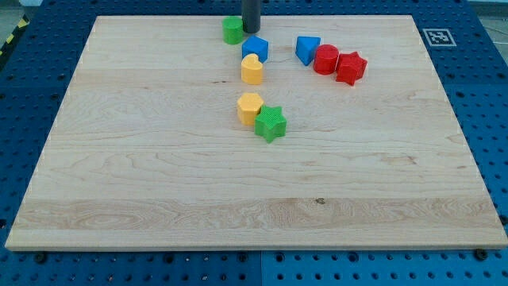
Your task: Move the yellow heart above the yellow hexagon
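Yellow heart block [252,70] already sits above the yellow hexagon block [249,107] near the wooden bench's [119,159] upper centre; task looks done. No claw; my tip [251,30] rests at the top.

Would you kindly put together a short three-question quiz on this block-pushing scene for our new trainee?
1. True or false: the yellow heart block already lies toward the view's top from the yellow hexagon block.
2. Which block touches the yellow hexagon block? A) green star block B) red star block C) blue triangular block
3. Fill in: my tip on the wooden board stands just right of the ____ block at the view's top.

Key: 1 true; 2 A; 3 green.
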`<action>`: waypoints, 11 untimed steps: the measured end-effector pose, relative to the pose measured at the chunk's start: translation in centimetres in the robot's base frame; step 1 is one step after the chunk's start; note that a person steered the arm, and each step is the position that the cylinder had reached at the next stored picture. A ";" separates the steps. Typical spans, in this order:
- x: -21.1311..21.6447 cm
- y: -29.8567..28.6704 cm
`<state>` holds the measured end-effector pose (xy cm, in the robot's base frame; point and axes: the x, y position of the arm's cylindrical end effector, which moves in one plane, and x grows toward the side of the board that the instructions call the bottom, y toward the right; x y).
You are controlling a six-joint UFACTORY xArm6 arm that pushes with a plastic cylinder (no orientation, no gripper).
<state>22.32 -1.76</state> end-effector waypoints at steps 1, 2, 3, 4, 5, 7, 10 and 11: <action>-0.4 1.3; 0.6 3.5; 3.4 3.8; 5.3 4.1; 6.4 4.1; 7.9 7.0; 11.2 2.8; 10.9 0.1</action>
